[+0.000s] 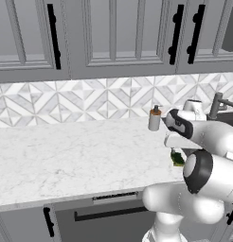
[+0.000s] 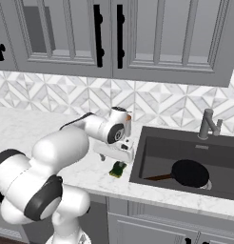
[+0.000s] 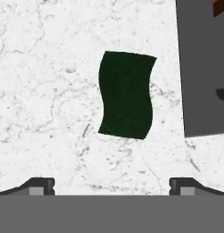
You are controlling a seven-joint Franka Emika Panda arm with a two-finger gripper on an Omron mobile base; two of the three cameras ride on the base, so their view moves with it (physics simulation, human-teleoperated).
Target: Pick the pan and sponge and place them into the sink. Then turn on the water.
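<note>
I'm hovering the gripper point(image 3: 112, 185), jaws wide apart, with the sponge point(image 3: 126, 94) lying on the counter point(image 3: 45, 100) straight ahead between them. The pan point(image 2: 190, 172) is already sitting in the sink point(image 2: 152, 157), so I'm judging a straight descent comes next.

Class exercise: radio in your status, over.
End effector open above sponge, holding nothing. Pan already in sink. Sponge on counter, nothing blocking it. No water running.
</note>
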